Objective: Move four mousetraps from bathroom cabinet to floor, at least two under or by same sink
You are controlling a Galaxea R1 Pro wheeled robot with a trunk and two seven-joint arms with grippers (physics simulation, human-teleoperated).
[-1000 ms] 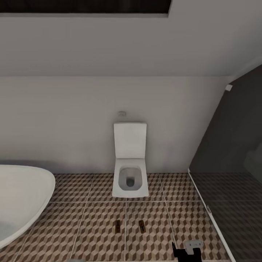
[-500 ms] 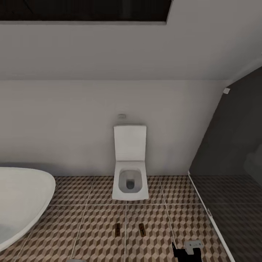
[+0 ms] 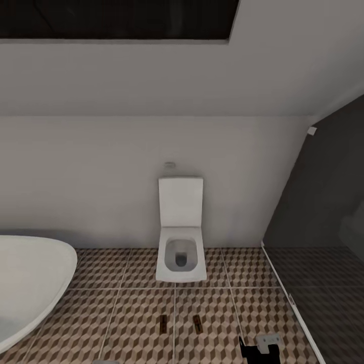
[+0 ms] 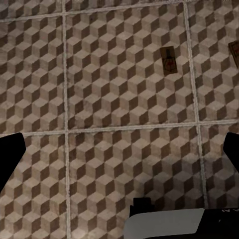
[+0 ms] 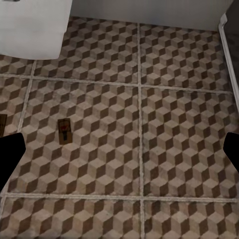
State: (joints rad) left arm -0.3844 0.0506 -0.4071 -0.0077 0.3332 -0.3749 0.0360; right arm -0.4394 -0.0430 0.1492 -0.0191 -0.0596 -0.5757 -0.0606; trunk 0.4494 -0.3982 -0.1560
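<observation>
Two mousetraps [image 3: 163,324] [image 3: 197,323] are seen lying flat on the bathroom floor [image 3: 217,323], low in the head view's centre, side by side but apart, in front of the white toilet [image 3: 180,253]. The bathtub [image 3: 30,283] at lower left is given by that view alone; the dark glass partition [image 3: 323,242] at right also shows in the right wrist view. In the left wrist view, one mousetrap [image 4: 169,60] lies well beyond the spread, empty left pincer [image 4: 119,149]; another [image 4: 234,52] is cut by the frame's right edge. In the right wrist view a mousetrap [image 5: 64,131] lies just beyond the spread, empty right pincer [image 5: 119,149].
</observation>
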